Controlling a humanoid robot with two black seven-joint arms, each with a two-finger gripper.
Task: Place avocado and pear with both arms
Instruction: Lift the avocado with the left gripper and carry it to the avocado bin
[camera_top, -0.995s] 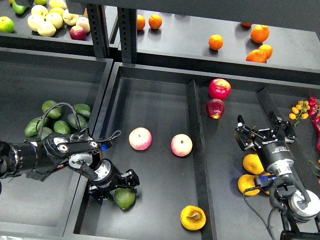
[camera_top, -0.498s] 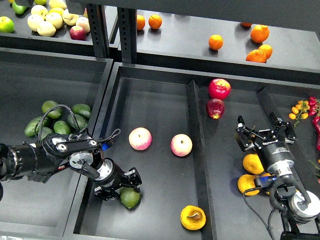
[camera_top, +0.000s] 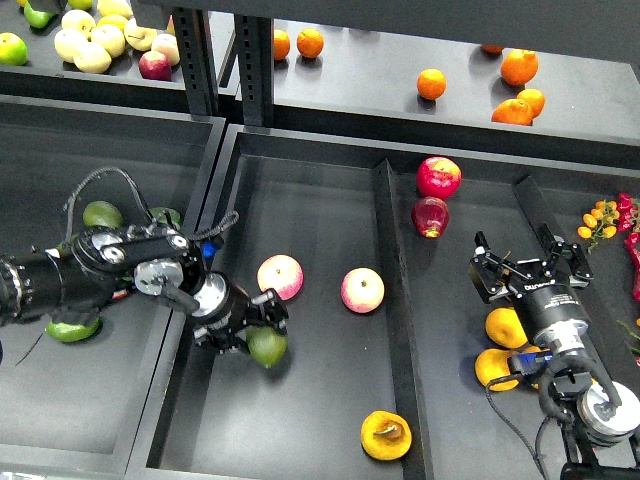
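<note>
The avocado (camera_top: 268, 348), plump and mid-green, is in the middle bin near its left wall. My left gripper (camera_top: 257, 329) is shut on it and holds it over the bin floor. The pear (camera_top: 386, 436), yellow-orange with a brown hollow, lies at the front of the same bin, right of the avocado. My right gripper (camera_top: 530, 258) is open and empty over the right compartment, well away from the pear.
Two pink apples (camera_top: 280, 276) (camera_top: 362, 290) lie mid-bin. Two red apples (camera_top: 439, 177) sit behind a divider (camera_top: 392, 300). Yellow fruit (camera_top: 504, 328) lies under my right arm. Darker avocados (camera_top: 102, 214) are in the left bin. Oranges (camera_top: 518, 68) sit on the shelf.
My left gripper has moved up and to the right with the avocado, away from the bin's front left corner. My right arm has not moved.
</note>
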